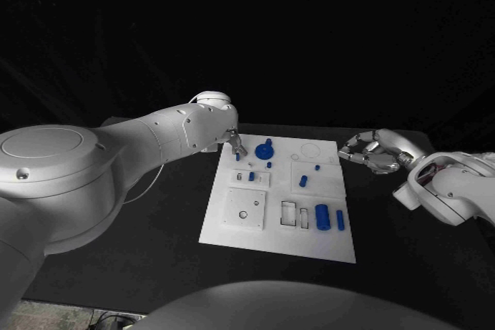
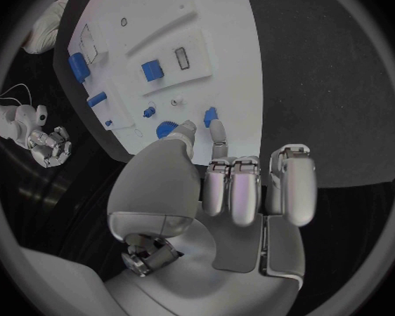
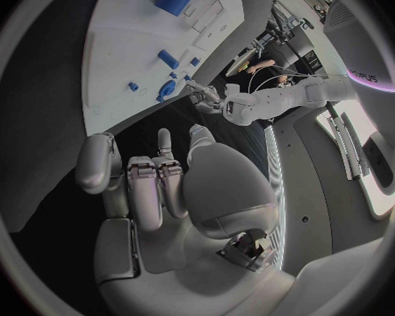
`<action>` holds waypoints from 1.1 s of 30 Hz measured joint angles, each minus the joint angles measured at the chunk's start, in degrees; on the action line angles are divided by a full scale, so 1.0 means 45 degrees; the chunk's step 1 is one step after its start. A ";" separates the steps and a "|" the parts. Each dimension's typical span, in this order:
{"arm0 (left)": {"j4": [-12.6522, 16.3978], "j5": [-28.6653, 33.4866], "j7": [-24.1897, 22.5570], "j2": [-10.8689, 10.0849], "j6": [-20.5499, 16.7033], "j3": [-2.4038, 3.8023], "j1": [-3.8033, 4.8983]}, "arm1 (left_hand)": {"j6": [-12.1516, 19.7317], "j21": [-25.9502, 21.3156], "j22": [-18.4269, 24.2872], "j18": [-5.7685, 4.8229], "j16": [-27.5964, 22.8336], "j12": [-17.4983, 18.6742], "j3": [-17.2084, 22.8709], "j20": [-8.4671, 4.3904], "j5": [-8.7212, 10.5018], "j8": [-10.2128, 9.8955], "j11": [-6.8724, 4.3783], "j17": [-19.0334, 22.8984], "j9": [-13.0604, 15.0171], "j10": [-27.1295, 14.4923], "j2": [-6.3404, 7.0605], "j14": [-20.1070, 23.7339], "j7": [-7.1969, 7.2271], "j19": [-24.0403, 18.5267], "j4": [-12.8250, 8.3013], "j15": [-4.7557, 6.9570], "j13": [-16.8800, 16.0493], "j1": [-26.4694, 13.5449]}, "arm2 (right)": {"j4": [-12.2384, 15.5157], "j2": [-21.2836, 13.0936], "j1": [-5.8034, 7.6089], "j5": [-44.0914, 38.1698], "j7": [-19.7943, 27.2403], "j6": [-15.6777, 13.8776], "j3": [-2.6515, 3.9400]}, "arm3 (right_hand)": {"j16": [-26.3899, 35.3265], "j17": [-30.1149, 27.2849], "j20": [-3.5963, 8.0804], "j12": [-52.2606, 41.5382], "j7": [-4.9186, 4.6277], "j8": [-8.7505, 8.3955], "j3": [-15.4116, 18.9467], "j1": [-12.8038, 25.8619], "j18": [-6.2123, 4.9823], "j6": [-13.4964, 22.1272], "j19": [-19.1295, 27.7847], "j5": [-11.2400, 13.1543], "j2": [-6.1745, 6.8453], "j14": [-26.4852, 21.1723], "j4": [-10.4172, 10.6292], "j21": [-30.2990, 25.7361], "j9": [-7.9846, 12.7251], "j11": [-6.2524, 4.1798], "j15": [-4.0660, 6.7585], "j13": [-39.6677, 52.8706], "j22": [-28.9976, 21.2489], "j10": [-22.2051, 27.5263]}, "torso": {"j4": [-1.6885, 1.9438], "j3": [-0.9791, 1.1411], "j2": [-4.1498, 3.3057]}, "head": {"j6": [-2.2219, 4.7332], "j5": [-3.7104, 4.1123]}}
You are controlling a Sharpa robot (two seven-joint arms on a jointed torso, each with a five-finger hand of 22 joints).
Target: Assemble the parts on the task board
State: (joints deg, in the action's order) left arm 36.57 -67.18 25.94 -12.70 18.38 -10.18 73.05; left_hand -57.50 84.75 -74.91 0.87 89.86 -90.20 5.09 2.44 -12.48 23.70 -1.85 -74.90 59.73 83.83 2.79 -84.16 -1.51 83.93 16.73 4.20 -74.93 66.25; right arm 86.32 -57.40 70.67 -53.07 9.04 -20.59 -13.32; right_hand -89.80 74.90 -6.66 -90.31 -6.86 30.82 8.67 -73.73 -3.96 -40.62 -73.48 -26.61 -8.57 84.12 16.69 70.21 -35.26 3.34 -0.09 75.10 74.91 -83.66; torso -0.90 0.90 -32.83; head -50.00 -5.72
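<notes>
The white task board (image 1: pixel 270 233) (image 2: pixel 217 42) (image 3: pixel 119 70) lies mid-table with several blue parts on it. My left hand (image 1: pixel 235 141) (image 2: pixel 228 182) (image 3: pixel 197 95) hovers over the board's far left corner. One finger reaches down to a small blue peg (image 1: pixel 238 157) (image 2: pixel 210 115), with the thumb apart beside it and the other fingers curled in; I cannot tell whether the peg is held. A round blue part (image 1: pixel 265 149) (image 2: pixel 166 129) sits just to the right. My right hand (image 1: pixel 369 151) (image 3: pixel 162 182) (image 2: pixel 50 144) floats off the board's far right edge, fingers curled on nothing.
Two blue cylinders (image 1: pixel 322 217) (image 1: pixel 340 219) lie at the board's near right beside rectangular slots (image 1: pixel 289 212). Small blue pegs (image 1: pixel 303 180) stand mid-board. A square plate with a hole (image 1: pixel 245 207) sits at the near left. Black table (image 1: pixel 154 222) surrounds the board.
</notes>
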 measured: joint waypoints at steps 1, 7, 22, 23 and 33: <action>-0.0017 0.0000 -0.0005 0.0008 0.0002 0.0000 -0.0018 | 0.0000 0.0000 0.0000 0.0000 0.0000 0.0000 0.0000 0.0000 -0.0059 0.0000 0.0000 0.0000 0.0020 0.0000 -0.0056 0.0000 0.0000 0.0000 0.0000 0.0000 0.0000 0.0056 | 0.0002 -0.0002 0.0001 0.0000 0.0000 0.0000 0.0000 | 0.0000 0.0000 0.0000 0.0000 0.0000 0.0000 0.0000 0.0000 0.0000 0.0000 0.0000 0.0000 0.0000 0.0000 0.0000 0.0000 0.0000 0.0000 0.0000 0.0000 0.0000 0.0000 | 0.0000 0.0000 0.0000 | 0.0000 0.0002; -0.0084 0.0000 -0.0021 0.0026 0.0011 0.0000 -0.0070 | 0.0090 0.0000 0.0000 0.0000 0.0000 0.0000 0.0035 0.0000 -0.0191 0.0000 0.0000 0.0000 0.0063 0.0000 -0.0066 0.0000 0.0002 0.0000 -0.0036 0.0000 0.0000 0.0119 | 0.0012 -0.0025 0.0001 0.0000 0.0000 0.0000 0.0000 | 0.0000 0.0000 0.0000 -0.0014 0.0000 0.0000 0.0000 0.0000 0.0000 0.0000 0.0000 0.0000 0.0000 0.0000 0.0000 0.0000 0.0000 0.0000 0.0000 -0.0011 -0.0001 0.0000 | 0.0000 0.0001 0.0000 | 0.0000 0.0039; -0.0205 -0.0040 -0.0023 0.0031 0.0048 0.0001 -0.0163 | 0.0160 -0.0026 0.0001 0.0001 0.0000 0.0000 0.0171 0.0000 -0.0852 0.0000 0.0001 -0.0001 0.0240 0.0000 -0.0100 0.0000 0.0021 0.0000 -0.0062 0.0000 0.0000 0.0469 | 0.0053 -0.0081 0.0001 0.0000 0.0000 0.0001 0.0000 | 0.0000 0.0009 0.0000 0.0023 0.0000 0.0000 0.0000 0.0000 0.0000 0.0000 0.0000 0.0000 0.0000 0.0000 0.0000 0.0000 0.0000 0.0000 0.0000 0.0000 -0.0002 0.0001 | 0.0005 0.0000 0.0000 | 0.0000 0.0052; -0.0211 -0.0043 -0.0023 0.0031 0.0049 0.0001 -0.0173 | 0.0180 -0.0047 0.0000 0.0000 0.0000 0.0000 0.0199 0.0000 -0.0910 0.0000 0.0000 -0.0004 0.0244 0.0000 -0.0100 0.0000 0.0001 0.0000 -0.0090 0.0000 0.0000 0.0469 | 0.0056 -0.0082 0.0001 0.0000 0.0000 0.0001 0.0000 | 0.0000 0.0009 0.0000 0.0023 0.0000 0.0000 0.0000 0.0000 0.0000 0.0000 0.0000 0.0000 0.0000 0.0000 0.0000 0.0000 0.0000 0.0000 0.0000 0.0000 -0.0002 0.0001 | 0.0005 0.0000 -0.0001 | 0.0000 0.0049; -0.0276 -0.0022 -0.0078 0.0056 0.0051 0.0001 -0.0237 | 0.0199 -0.0047 0.0000 0.0000 0.0000 0.0000 0.0523 0.0000 -0.1777 0.0000 0.0000 -0.0010 0.0405 0.0000 -0.0289 0.0000 0.0021 0.0000 -0.0084 -0.0001 0.0000 0.0840 | 0.0073 -0.0090 0.0003 0.0000 -0.0002 0.0001 0.0000 | 0.0000 0.0008 0.0000 0.0018 0.0000 0.0000 0.0000 0.0000 0.0000 0.0000 0.0000 0.0000 0.0000 0.0000 0.0000 0.0000 0.0000 0.0000 0.0000 -0.0010 0.0008 0.0000 | 0.0007 0.0000 -0.0001 | 0.0000 0.0013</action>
State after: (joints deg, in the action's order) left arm 35.33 -67.28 25.59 -12.45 18.60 -10.17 71.98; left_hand -56.60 84.54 -74.91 0.87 89.86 -90.20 7.44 2.44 -20.48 23.70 -1.85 -74.95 61.56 83.83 1.49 -84.16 -1.41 83.93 16.35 4.20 -74.93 70.03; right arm 86.64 -57.80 70.69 -53.07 9.03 -20.59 -13.32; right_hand -89.80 74.94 -6.66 -90.23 -6.86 30.82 8.67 -73.73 -3.96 -40.62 -73.48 -26.61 -8.56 84.12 16.69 70.21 -35.26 3.34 -0.09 75.05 74.95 -83.66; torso -0.86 0.90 -32.83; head -50.00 -5.66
